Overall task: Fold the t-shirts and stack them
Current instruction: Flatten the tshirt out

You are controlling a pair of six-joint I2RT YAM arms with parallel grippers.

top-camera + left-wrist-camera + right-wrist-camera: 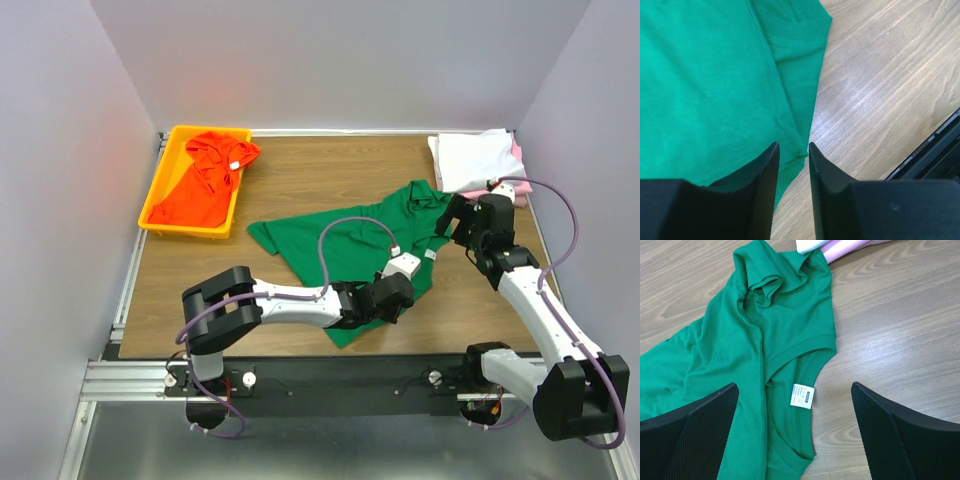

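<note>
Right wrist view: rumpled green t-shirt on grained wooden table.

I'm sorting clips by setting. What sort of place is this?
Probably a robot lab test cell, not a home: plain pale walls box in a wooden tabletop, the left arm and right arm are bolted to a metal rail at its near edge, and an orange-red t-shirt sits in a yellow tray.

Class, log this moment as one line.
stage: green t-shirt unfolded; left gripper: near-closed at its edge, grip unclear; right gripper: open above it; white t-shirt: on pink t-shirt; orange-red t-shirt: in yellow tray
</note>
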